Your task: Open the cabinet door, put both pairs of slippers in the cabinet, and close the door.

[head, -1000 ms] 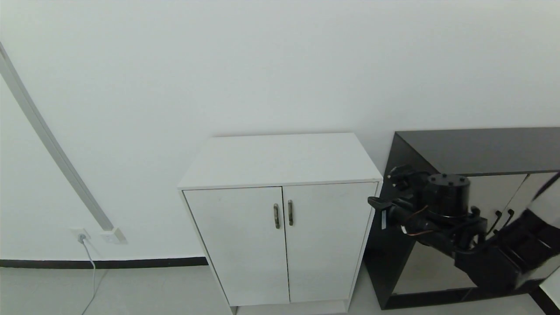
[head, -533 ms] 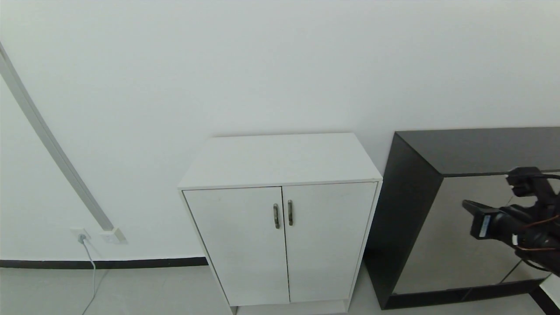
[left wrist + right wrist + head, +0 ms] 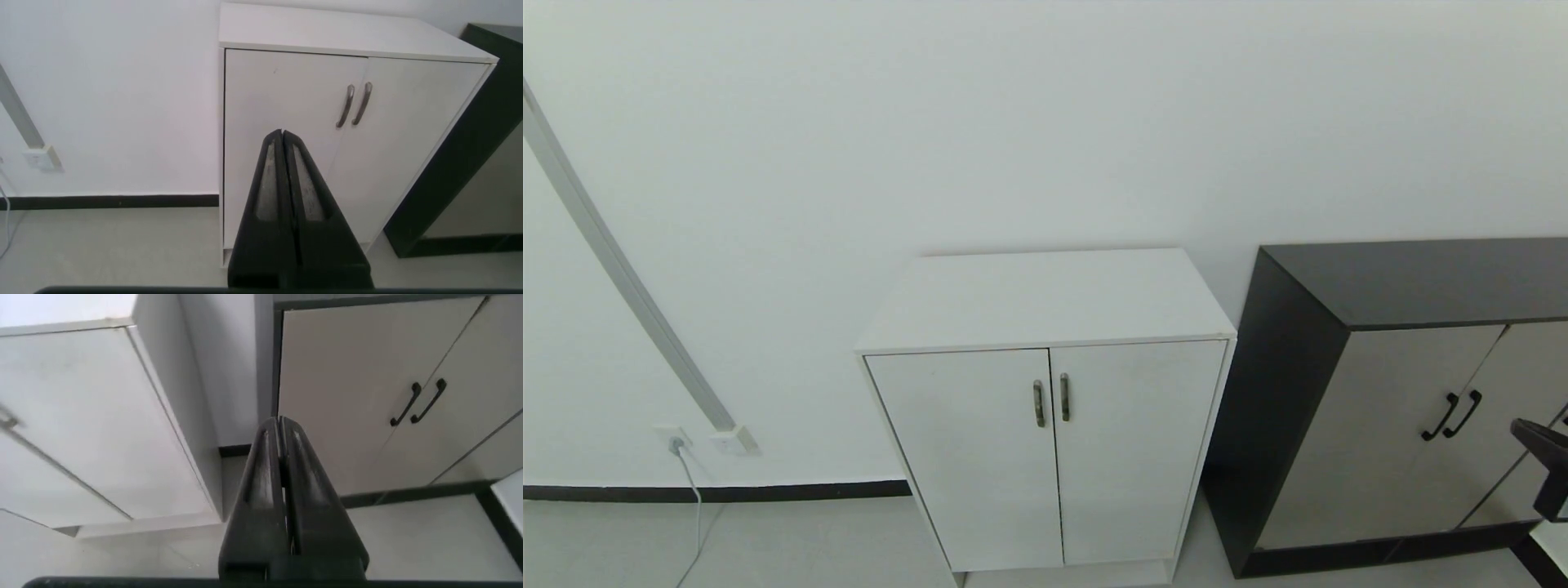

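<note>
The white cabinet (image 3: 1045, 392) stands against the wall with both doors shut; two metal handles (image 3: 1050, 401) meet at its middle. The left wrist view faces its front, where my left gripper (image 3: 283, 135) is shut with nothing in it, some way off from the handles (image 3: 355, 104). My right gripper (image 3: 281, 421) is also shut and empty, held in front of the black cabinet. A dark tip of the right arm (image 3: 1545, 465) pokes in at the head view's right edge.
A black cabinet (image 3: 1380, 392) with grey doors and black handles (image 3: 1452, 415) stands right of the white one, also seen in the right wrist view (image 3: 392, 392). A wall socket with a cable (image 3: 678, 447) and a slanted conduit (image 3: 613, 261) are to the left. Grey floor (image 3: 114, 245) lies in front.
The right arm has drawn back from beside the white cabinet, moving right and up until just a tip is left at the head view's edge. The cabinet doors stay shut.
</note>
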You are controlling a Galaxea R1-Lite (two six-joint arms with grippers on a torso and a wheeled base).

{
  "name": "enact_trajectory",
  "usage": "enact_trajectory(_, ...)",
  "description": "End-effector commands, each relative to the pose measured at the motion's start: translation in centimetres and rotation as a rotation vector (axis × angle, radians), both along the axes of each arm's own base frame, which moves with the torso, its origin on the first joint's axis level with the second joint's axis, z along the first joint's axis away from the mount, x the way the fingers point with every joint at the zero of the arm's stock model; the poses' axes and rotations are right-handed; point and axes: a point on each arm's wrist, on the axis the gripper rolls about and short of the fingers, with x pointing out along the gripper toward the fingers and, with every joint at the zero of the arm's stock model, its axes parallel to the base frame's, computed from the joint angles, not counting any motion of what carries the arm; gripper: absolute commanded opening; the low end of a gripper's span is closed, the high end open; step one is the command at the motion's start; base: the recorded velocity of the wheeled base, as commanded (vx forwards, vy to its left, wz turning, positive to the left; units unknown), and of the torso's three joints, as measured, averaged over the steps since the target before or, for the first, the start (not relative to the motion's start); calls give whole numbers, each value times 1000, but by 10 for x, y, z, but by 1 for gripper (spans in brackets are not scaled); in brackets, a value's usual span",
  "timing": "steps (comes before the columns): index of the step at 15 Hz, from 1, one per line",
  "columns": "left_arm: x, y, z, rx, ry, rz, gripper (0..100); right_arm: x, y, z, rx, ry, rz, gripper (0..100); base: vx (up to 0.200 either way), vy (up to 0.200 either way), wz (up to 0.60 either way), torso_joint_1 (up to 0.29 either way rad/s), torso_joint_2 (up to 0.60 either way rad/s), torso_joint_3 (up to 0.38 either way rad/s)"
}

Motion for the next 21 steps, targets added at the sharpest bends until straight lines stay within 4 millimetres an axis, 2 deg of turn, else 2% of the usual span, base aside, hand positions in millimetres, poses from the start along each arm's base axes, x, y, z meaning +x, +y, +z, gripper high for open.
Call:
enact_trajectory(1,0,0,0,-1,1,0,0,-41,9,0,-35,-41,68,0,0,0,0,0,0,0)
enact_trajectory(7,0,0,0,0,-1,0,0,-117,21,-34,11,102,176,0,0,0,0,0,0,0)
enact_trajectory(9,0,0,0,0,-1,0,0,-132,23,-45,18,119,194,0,0,0,0,0,0,0)
enact_trajectory(11,0,0,0,0,-1,0,0,-138,23,-53,26,145,205,0,0,0,0,0,0,0)
enact_trajectory(14,0,0,0,0,-1,0,0,-138,23,-53,20,149,195,0,0,0,0,0,0,0)
enact_trajectory(16,0,0,0,0,-1,0,0,-136,20,-54,-22,176,38,0,0,0,0,0,0,0)
enact_trajectory(17,0,0,0,0,-1,0,0,-137,19,-57,-42,192,34,0,0,0,0,0,0,0)
enact_trajectory(19,0,0,0,0,1,0,0,-138,20,-57,-48,169,46,0,0,0,0,0,0,0)
enact_trajectory(21,0,0,0,0,1,0,0,-143,20,-57,-56,108,150,0,0,0,0,0,0,0)
